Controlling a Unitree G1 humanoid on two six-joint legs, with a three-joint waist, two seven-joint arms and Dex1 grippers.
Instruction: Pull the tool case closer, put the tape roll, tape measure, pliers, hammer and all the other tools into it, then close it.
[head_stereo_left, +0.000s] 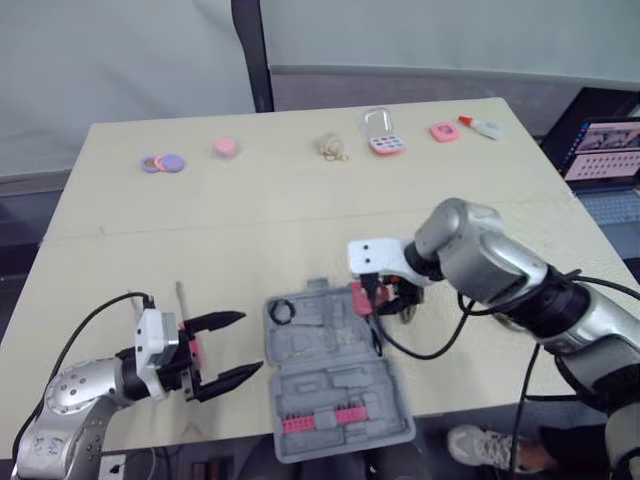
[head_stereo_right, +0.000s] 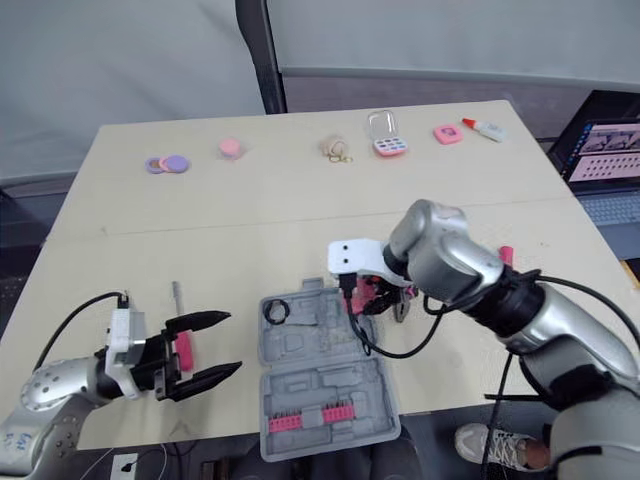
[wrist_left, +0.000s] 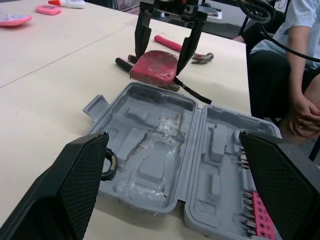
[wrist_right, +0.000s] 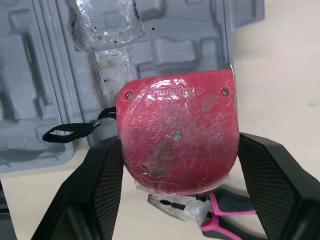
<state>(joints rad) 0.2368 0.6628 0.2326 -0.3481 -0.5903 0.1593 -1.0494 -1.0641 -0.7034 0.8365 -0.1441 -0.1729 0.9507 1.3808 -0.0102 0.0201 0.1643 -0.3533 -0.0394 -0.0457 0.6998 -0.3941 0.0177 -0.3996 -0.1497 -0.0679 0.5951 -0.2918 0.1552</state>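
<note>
The grey tool case lies open near the table's front edge, with a black tape roll in its far left corner. My right gripper is shut on the red tape measure, holding it just over the case's far right edge. Under the tape measure lie the pink-handled pliers, and the hammer rests to the right of them. To the left of the case my left gripper is open and holds nothing. A screwdriver with a pink handle lies on the table by it.
Small pink and purple items and a glue bottle line the far side of the table. A laptop stands off the right edge. A person sits close to the table's front right. A pink strip of bits sits in the case lid.
</note>
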